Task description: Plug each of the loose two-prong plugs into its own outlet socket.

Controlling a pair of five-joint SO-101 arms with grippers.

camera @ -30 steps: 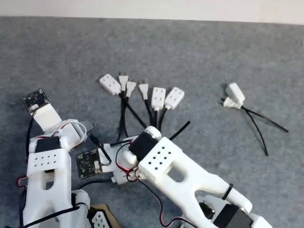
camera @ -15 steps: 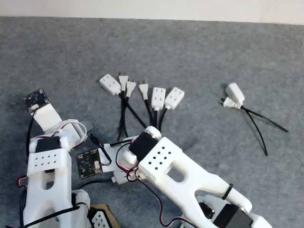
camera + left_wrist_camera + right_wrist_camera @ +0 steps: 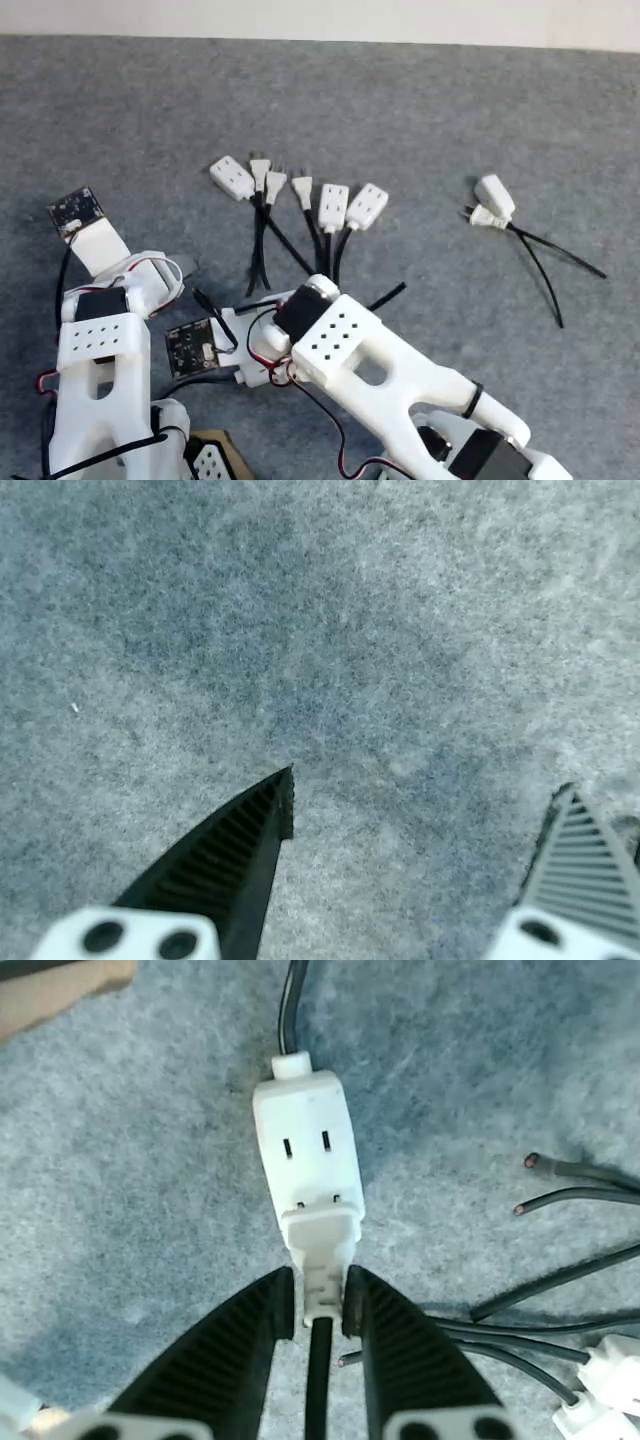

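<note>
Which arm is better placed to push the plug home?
Right: the right gripper holds the plug against the outlet socket. The left gripper hangs open over bare carpet.

High camera steeply down over the grey mat [image 3: 420, 100]; both wrist cameras close above that same mat.

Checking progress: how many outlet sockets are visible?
5: three outlet sockets in the middle row, one apart at the right, one joined to the plug in the right pincer. Others may hide under the arms.

Spread claw [image 3: 429, 780] over possibly felt mat [image 3: 300, 630]
</note>
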